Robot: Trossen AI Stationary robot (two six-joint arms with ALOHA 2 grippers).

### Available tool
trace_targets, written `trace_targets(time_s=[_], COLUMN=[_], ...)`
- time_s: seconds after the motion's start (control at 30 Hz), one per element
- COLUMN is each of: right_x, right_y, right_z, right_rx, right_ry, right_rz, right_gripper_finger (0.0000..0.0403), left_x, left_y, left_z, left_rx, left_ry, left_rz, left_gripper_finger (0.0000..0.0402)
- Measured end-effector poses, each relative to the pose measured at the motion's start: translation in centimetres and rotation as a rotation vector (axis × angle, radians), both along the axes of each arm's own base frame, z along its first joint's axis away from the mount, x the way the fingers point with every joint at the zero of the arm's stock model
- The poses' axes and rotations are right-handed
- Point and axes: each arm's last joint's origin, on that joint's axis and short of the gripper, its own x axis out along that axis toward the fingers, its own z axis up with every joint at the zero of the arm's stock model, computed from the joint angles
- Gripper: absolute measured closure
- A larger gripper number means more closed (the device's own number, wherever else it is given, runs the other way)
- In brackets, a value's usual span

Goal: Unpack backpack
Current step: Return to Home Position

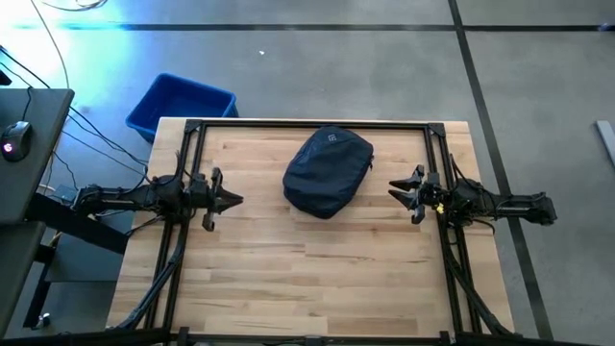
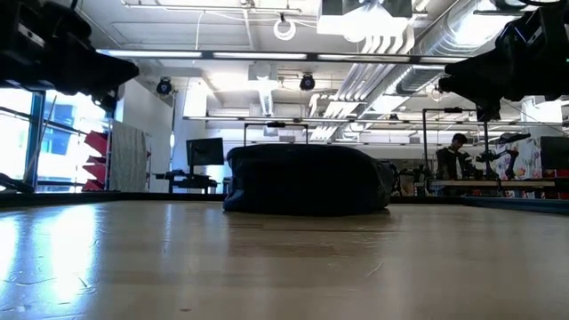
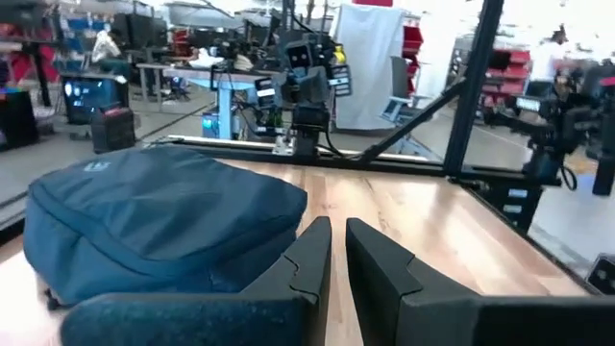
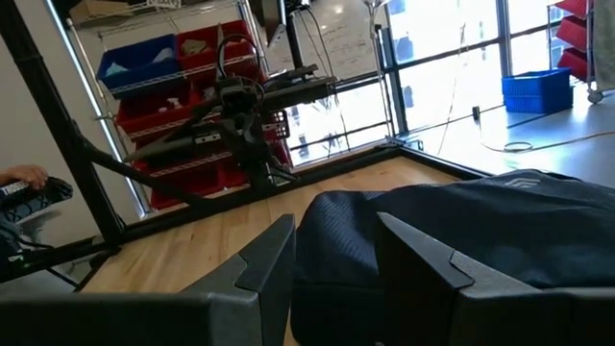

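Observation:
The dark navy backpack [image 1: 327, 171] lies flat on the wooden table [image 1: 288, 269], a little beyond its middle, with its pale logo [image 1: 332, 137] facing up. It also shows in the low view [image 2: 307, 178] and both wrist views [image 3: 154, 221] [image 4: 480, 221]. My left gripper [image 1: 235, 200] [image 3: 336, 226] hovers level at the table's left side, pointing toward the backpack, shut and holding nothing. My right gripper [image 1: 394, 187] [image 4: 334, 223] hovers level at the right side, open, facing the backpack from a short way off. Both are clear of the table.
A blue plastic bin [image 1: 181, 104] stands on the floor beyond the table's far left corner. Black frame rails [image 1: 307, 123] run along the far edge and both sides. The near half of the table is bare wood. A person [image 2: 458, 156] is in the room behind.

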Motion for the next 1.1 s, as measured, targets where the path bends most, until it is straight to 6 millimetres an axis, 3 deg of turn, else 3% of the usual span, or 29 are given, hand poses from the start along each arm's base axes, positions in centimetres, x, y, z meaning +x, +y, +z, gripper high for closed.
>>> trace_targets(time_s=[1.1], right_x=[0.0], right_y=[0.0], right_z=[0.0], right_rx=[0.0], right_ry=[0.0], right_rz=[0.0], right_gripper_finger=[0.0275], left_x=[0.06], left_y=[-0.06], left_z=[-0.1], left_rx=[0.019], left_ry=[0.012], left_rz=[-0.019], left_gripper_finger=[0.0385])
